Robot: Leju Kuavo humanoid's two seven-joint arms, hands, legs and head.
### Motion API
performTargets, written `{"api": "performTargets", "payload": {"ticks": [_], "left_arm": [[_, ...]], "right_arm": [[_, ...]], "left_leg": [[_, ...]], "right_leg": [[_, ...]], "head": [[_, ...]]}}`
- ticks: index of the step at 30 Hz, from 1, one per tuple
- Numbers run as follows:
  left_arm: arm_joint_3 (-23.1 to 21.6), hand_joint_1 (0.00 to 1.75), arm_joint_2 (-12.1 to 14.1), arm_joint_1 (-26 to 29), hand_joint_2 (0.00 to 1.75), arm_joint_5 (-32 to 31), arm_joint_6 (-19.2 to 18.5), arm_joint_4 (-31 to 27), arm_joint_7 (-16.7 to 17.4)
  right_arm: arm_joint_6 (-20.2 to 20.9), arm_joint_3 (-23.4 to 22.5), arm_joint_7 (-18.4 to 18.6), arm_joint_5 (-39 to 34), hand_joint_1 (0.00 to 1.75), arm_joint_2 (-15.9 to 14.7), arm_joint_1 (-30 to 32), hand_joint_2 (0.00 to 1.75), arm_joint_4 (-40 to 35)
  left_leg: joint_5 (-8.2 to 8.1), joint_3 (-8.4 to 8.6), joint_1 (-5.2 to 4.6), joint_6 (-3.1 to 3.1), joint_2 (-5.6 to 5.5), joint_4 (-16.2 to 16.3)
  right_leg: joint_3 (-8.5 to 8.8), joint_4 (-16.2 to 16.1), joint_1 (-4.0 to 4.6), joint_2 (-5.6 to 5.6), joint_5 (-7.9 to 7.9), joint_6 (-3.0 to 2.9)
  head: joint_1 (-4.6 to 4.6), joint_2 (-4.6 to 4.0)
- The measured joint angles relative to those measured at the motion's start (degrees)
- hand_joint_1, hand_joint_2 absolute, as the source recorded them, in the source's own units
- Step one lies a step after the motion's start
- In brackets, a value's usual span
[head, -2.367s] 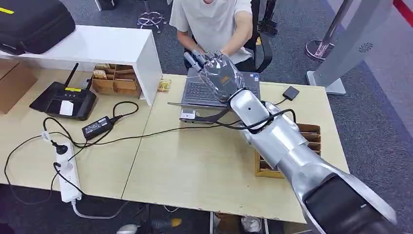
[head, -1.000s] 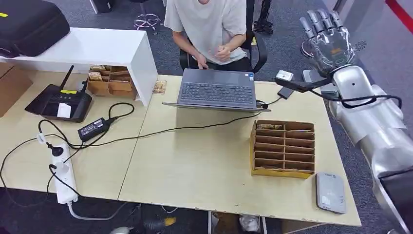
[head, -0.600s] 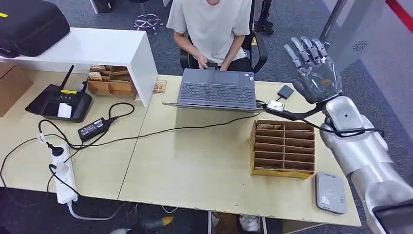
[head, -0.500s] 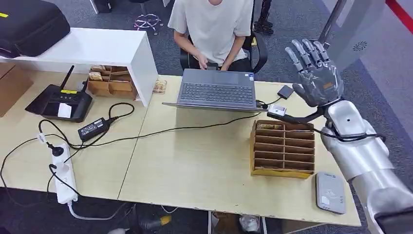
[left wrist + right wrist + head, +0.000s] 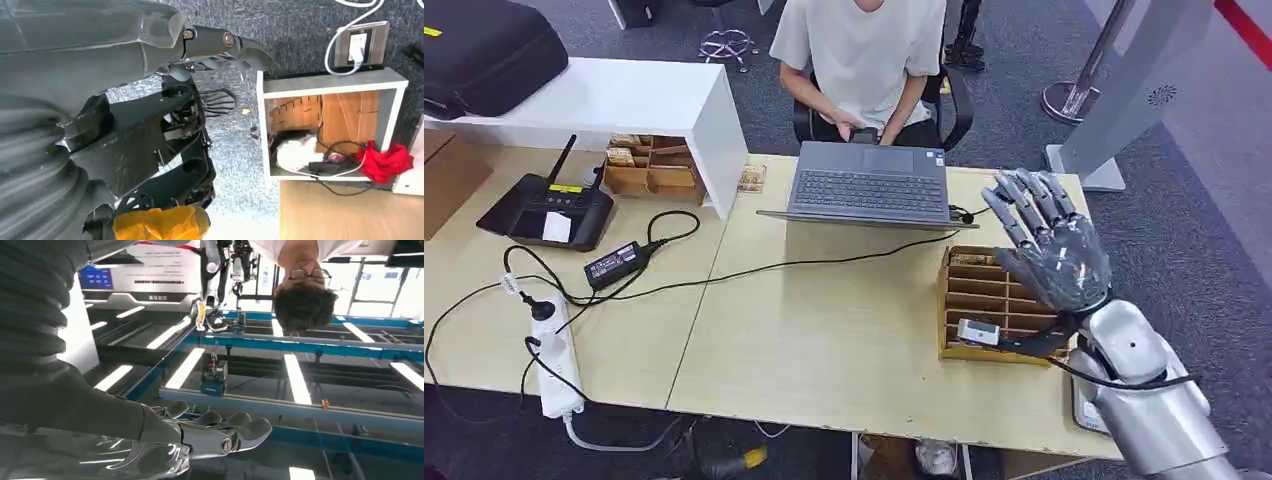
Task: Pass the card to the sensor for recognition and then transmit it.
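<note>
Right hand (image 5: 1052, 255), silver-backed with dark fingers, is raised palm-away over the far end of the brown cardboard divider box (image 5: 984, 300), its fingers spread wide and holding nothing in the head view; this reads as a drawing back above the slots, where the cards are presumably kept upright for easy picking. No card can be made out with certainty in the slots, so the card's place cannot be told beyond that box. Part of a flat grey card sensor (image 5: 1085, 410) shows under the silver forearm at the near edge of the pale wooden bench (image 5: 824, 330), set close to the box, probably so that a card travels little between the two. Beyond the box an open grey laptop (image 5: 869, 187) faces a seated person in a white shirt (image 5: 864, 50), who holds a small dark thing at the lap. A black router-like device (image 5: 549, 208) bearing a white label and a yellow strip lies at the bench's far left; its writing is too small to read. In the left wrist view the left hand (image 5: 210, 47) hangs beside the body with fingers loosely extended and nothing in them, over grey carpet, near a white open-fronted cabinet (image 5: 330, 130) holding cables and red cloth. In the right wrist view the right hand's fingers (image 5: 220, 432) lie straight and apart, empty; a blue screen (image 5: 95, 277) and a white panel behind it carry text that is illegible.
</note>
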Motion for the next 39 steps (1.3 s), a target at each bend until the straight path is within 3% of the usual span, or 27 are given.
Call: {"api": "performTargets", "payload": {"ticks": [9, 14, 29, 32, 35, 39], "left_arm": [[0.0, 0.0, 0.5, 1.9, 1.75, 0.8, -0.8, 0.0, -2.7], [0.0, 0.0, 0.9, 2.5, 1.75, 0.9, -1.0, 0.0, -3.2], [0.0, 0.0, 1.3, 3.0, 1.75, 1.5, -1.0, 0.0, -3.3], [0.0, 0.0, 1.3, 3.0, 1.75, 1.3, -1.0, 0.0, -3.4], [0.0, 0.0, 1.3, 3.0, 1.75, 1.2, -1.0, 0.0, -3.7], [0.0, 0.0, 1.4, 3.3, 1.75, 1.1, -1.0, 0.0, -3.7]], "right_arm": [[0.0, -6.1, -5.1, -0.1, 0.0, -0.2, 14.5, 1.75, -11.3], [0.0, -9.0, -6.7, -0.1, 0.0, -0.2, 19.4, 1.75, -13.9], [0.0, -12.2, -8.5, -0.3, 0.0, 0.0, 23.5, 1.75, -14.2], [0.1, -11.9, -5.2, -0.1, 0.0, -0.2, 23.3, 1.75, -13.0], [0.4, -8.9, 0.6, -0.6, 0.0, -2.3, 21.9, 1.75, -10.1], [0.6, -6.3, 1.5, -0.8, 0.0, -4.1, 20.8, 1.75, -8.3]], "left_leg": [[-0.1, 0.01, 0.0, -0.07, -0.04, 0.0], [-0.12, 0.04, -0.01, -0.08, -0.01, 0.0], [-0.11, 0.07, 0.0, -0.09, 0.01, 0.0], [-0.11, 0.06, 0.0, -0.09, 0.01, -0.1], [-0.11, 0.07, -0.02, -0.09, 0.0, -0.1], [-0.11, 0.08, -0.02, -0.09, -0.02, 0.0]], "right_leg": [[0.05, 0.0, 0.0, -0.06, -0.12, -0.11], [0.05, 0.0, 0.0, -0.06, -0.12, -0.12], [0.06, 0.0, 0.0, -0.04, -0.12, -0.13], [0.09, 0.0, 0.0, -0.04, -0.12, -0.13], [0.09, 0.0, -0.01, -0.04, -0.12, -0.13], [0.11, 0.0, -0.01, -0.04, -0.12, -0.13]], "head": [[0.02, 0.0], [0.0, 0.0], [0.0, 0.0], [0.0, 0.0], [0.02, 0.0], [0.0, 0.0]]}}
